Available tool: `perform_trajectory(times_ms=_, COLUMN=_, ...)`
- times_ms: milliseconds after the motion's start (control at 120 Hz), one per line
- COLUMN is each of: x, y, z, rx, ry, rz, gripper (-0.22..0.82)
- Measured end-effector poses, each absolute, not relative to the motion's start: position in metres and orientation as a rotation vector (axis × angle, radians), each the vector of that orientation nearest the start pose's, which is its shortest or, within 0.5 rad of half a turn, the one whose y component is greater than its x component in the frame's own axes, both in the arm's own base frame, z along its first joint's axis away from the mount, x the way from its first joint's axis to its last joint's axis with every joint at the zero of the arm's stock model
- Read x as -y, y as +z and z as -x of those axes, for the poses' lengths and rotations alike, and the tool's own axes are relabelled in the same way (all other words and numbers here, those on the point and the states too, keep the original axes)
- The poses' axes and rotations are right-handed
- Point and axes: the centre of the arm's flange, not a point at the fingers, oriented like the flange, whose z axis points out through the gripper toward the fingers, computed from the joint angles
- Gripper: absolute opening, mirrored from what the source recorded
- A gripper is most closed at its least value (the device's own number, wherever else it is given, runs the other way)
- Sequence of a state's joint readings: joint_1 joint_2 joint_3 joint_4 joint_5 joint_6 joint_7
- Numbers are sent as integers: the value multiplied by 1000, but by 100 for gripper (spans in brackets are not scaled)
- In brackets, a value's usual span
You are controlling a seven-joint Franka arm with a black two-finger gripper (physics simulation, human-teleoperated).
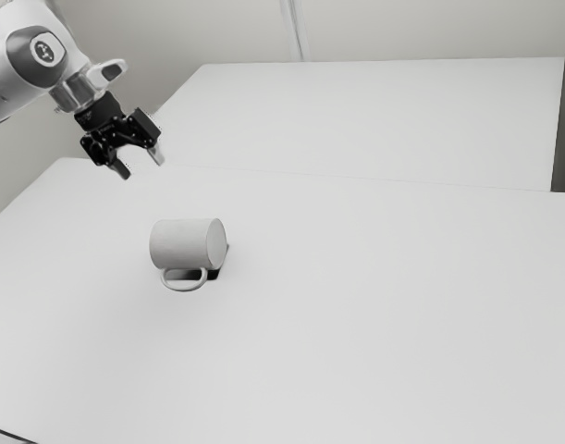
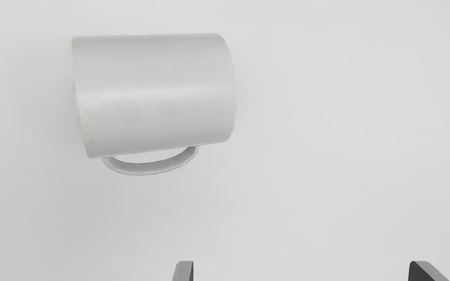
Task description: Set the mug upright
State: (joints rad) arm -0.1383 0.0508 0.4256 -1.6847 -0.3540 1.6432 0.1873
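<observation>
The white mug lies on its side on the table, one end turned toward the exterior view's right and its handle toward the exterior view's near edge. Above and toward the exterior view's upper left of it hangs my gripper, open, apart from the mug. In the wrist view the mug lies beyond the fingertips, its handle on the side closer to them. Nothing stands between the two spread fingertips of the gripper.
The white table carries the mug. Behind it stands another pale flat surface, with a wall at the back. A dark cable crosses the exterior view's lower left corner.
</observation>
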Motion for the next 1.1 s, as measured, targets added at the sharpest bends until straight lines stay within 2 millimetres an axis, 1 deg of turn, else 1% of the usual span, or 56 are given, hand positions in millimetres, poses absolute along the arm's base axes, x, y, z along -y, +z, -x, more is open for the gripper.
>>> perform_trajectory(times_ms=58, x=-165, y=548, z=-546, rx=324, ry=-34, rz=3483, gripper=60)
perform_trajectory(times_ms=100, x=-190, y=543, z=-540, rx=358, ry=-65, rz=3488, gripper=60)
perform_trajectory(times_ms=142, x=-208, y=536, z=-536, rx=369, ry=-87, rz=3494, gripper=60)
perform_trajectory(times_ms=175, x=-216, y=530, z=-536, rx=355, ry=-99, rz=3501, gripper=60)
perform_trajectory(times_ms=233, x=-218, y=519, z=-541, rx=290, ry=-112, rz=3521, gripper=60)
perform_trajectory(times_ms=283, x=-218, y=505, z=-547, rx=231, ry=-110, rz=3542, gripper=60)
perform_trajectory(times_ms=333, x=-222, y=494, z=-551, rx=185, ry=-121, rz=3561, gripper=60)
perform_trajectory(times_ms=442, x=-239, y=477, z=-552, rx=107, ry=-159, rz=3592, gripper=60)
perform_trajectory(times_ms=525, x=-252, y=458, z=-554, rx=61, ry=-169, rz=3616, gripper=60)
perform_trajectory(times_ms=608, x=-269, y=437, z=-556, rx=41, ry=-180, rz=3649, gripper=60)
perform_trajectory(times_ms=650, x=-276, y=422, z=-559, rx=28, ry=-184, rz=3679, gripper=60)
perform_trajectory(times_ms=750, x=-286, y=390, z=-567, rx=-38, ry=-213, rz=3767, gripper=60)
perform_trajectory(times_ms=792, x=-289, y=383, z=-568, rx=-60, ry=-228, rz=3790, gripper=60)
perform_trajectory(times_ms=875, x=-289, y=370, z=-569, rx=-118, ry=-235, rz=3827, gripper=60)
perform_trajectory(times_ms=958, x=-286, y=363, z=-567, rx=-175, ry=-233, rz=3863, gripper=60)
perform_trajectory(times_ms=1033, x=-285, y=350, z=-563, rx=-186, ry=-232, rz=3911, gripper=60)
perform_trajectory(times_ms=1100, x=-283, y=345, z=-562, rx=-204, ry=-254, rz=3945, gripper=60)
